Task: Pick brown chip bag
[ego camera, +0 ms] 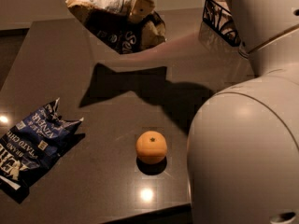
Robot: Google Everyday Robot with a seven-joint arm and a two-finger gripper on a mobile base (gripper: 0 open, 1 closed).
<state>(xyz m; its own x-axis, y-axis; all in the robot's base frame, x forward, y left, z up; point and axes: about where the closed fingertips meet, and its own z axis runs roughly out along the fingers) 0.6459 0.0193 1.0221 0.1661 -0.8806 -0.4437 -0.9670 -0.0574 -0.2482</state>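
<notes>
The brown chip bag (117, 20), tan-cream and dark brown with pale lettering, hangs in the air above the far part of the dark table (93, 115). My gripper (140, 8) comes down from the top edge and is shut on the bag's upper middle. The bag casts a wide shadow on the table below it.
A dark blue chip bag (32, 146) with white lettering lies at the table's left front. An orange (151, 147) sits near the front middle. A dark wire basket (223, 18) stands at the far right. My pale arm and body (247, 148) fill the right side.
</notes>
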